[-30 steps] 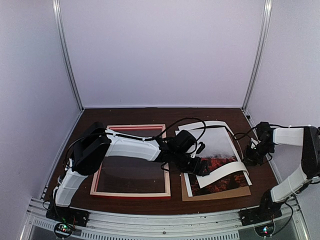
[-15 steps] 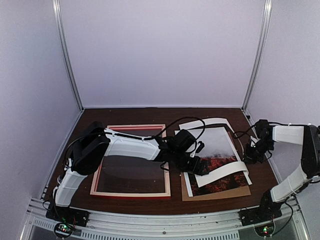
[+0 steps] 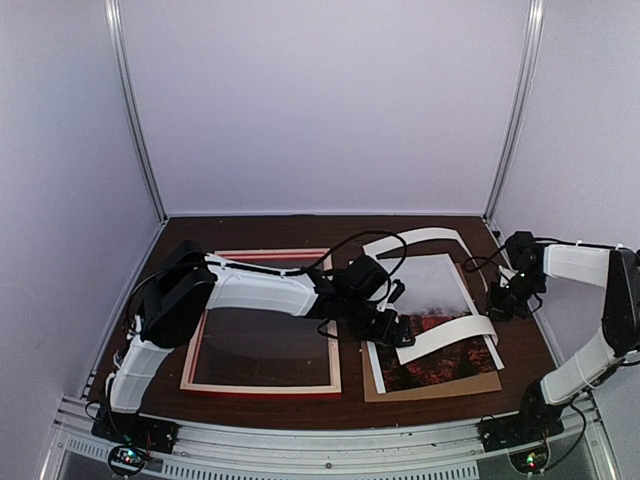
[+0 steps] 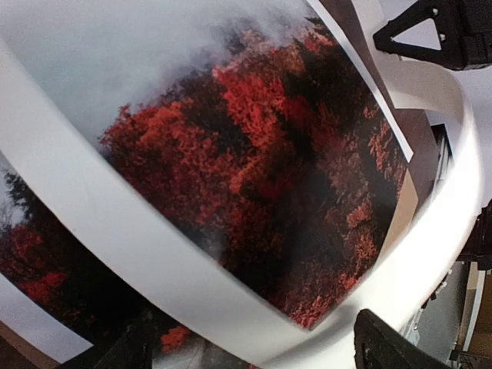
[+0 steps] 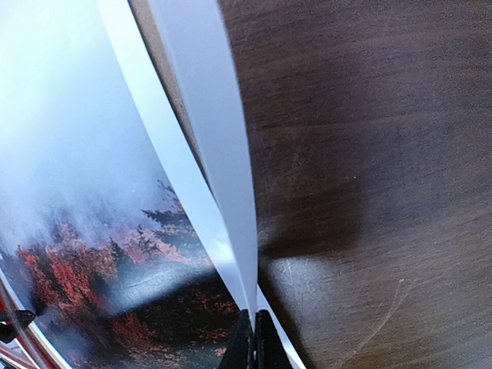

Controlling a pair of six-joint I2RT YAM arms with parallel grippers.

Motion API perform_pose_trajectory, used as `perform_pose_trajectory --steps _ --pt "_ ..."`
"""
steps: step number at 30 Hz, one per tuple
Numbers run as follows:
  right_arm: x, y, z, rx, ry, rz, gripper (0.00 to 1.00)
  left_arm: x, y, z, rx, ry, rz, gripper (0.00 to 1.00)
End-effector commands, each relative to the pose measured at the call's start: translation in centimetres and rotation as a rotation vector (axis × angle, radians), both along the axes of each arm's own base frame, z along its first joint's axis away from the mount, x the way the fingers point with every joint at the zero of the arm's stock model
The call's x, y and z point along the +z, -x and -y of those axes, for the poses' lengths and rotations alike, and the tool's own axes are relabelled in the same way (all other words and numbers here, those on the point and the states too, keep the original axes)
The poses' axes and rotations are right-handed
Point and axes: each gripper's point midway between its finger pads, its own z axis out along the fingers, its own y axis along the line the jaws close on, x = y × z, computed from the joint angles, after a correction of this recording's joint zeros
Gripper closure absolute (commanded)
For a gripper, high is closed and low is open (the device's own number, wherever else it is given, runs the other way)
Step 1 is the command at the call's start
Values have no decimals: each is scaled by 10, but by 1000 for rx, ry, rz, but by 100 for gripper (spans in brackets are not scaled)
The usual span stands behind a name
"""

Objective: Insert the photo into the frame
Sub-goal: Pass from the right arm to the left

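The photo (image 3: 440,300) of red trees under mist lies flat on a brown backing board (image 3: 430,385) right of the frame (image 3: 260,389), which rests flat with red front and pale wood sides. A white mat (image 3: 445,337) with a cut-out window arches up over the photo. My right gripper (image 3: 500,310) is shut on the mat's right strip (image 5: 223,154), holding it off the table. My left gripper (image 3: 392,328) is open, low at the photo's left edge. In the left wrist view the photo (image 4: 254,138) fills the frame and the mat strip (image 4: 115,223) crosses it between the open fingers (image 4: 380,346).
Dark wood table (image 5: 369,154) shows to the right of the board. White booth walls with metal posts (image 3: 510,120) enclose the back and sides. The left arm (image 3: 260,290) stretches across the frame's upper part.
The right gripper has closed on the mat's right strip and raised it, so the mat bows higher off the photo. The left gripper has shifted slightly toward the back and opened a little wider.
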Motion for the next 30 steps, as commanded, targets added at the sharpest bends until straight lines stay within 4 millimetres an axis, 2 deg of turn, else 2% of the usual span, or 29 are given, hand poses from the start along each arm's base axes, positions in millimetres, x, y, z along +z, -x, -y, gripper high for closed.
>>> perform_pose_trajectory --steps 1,6,14,22,30 --pt "11 -8 3 18 51 17 100 38 -21 -9 34 27 49 9" --pt "17 -12 1 28 67 24 100 63 -35 -21 60 39 85 6" --pt "36 -19 -24 96 82 58 100 96 -53 -48 109 56 113 3" --pt "50 -27 -52 166 128 82 100 129 -67 -76 145 145 107 2" --pt "50 -29 -89 219 124 97 100 129 -87 -102 216 183 52 5"
